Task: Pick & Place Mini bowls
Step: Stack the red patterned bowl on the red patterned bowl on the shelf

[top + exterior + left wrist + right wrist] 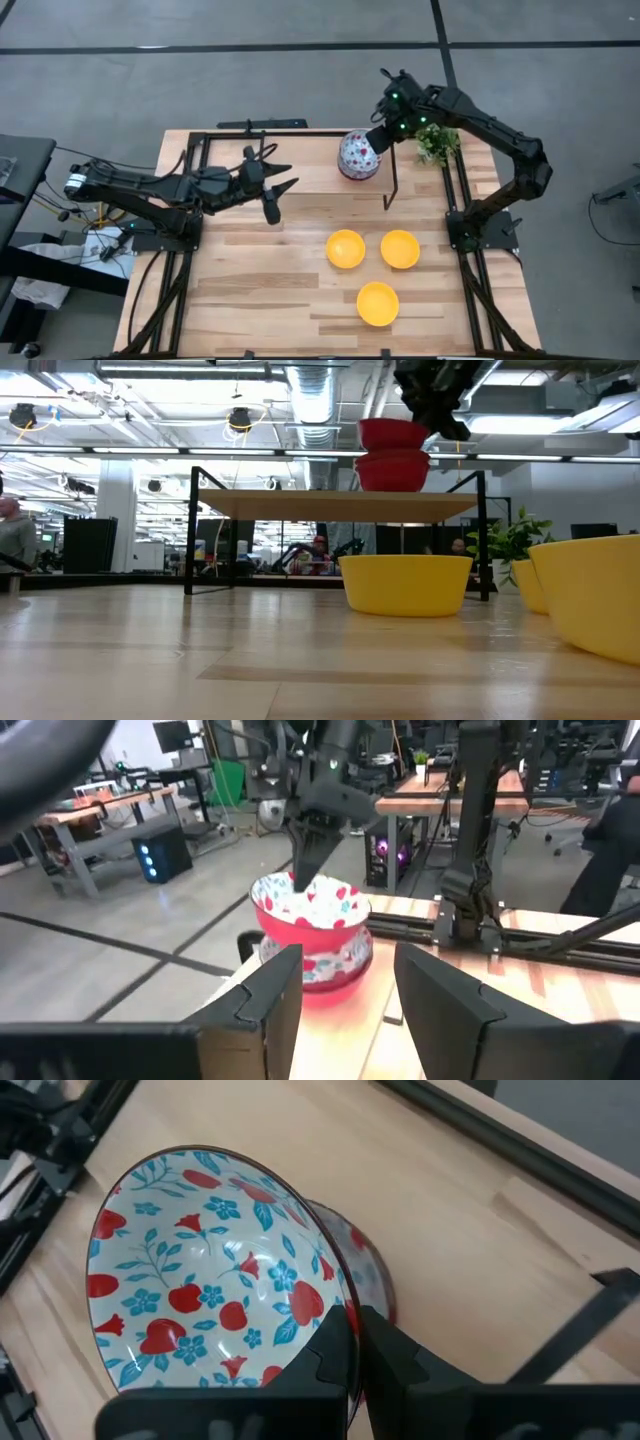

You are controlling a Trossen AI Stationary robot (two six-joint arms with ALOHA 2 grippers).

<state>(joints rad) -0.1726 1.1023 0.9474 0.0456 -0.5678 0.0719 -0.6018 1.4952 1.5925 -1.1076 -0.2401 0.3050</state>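
The right pincer [372, 143] is clenched on the rim of a floral bowl [210, 1280], its white inside printed with red and blue flowers, held tilted above a second red bowl [392, 471] of the same kind on a raised wooden shelf [330, 506]; whether the two bowls touch cannot be told, and a third of that pattern cannot be made out. No brand, label or writing can be read anywhere. Three yellow bowls [346, 248] sit on the counter [260, 300] in front of the shelf, well apart from the floral bowls: two side by side and one [378, 303] farther from the shelf. In the low view one yellow bowl stands whole, another is cut off at the frame's edge with the third partly hidden behind it, and the right pincer itself is cropped at the top. The left pincer [280, 190] hovers above the shelf, level with the floral bowls and apart from them, its two fingers [270, 995] released and holding nothing. A green plant [437, 145] stands just beside the floral bowls, on the far side from the left pincer. People in the room beyond the shelf are too small to describe.
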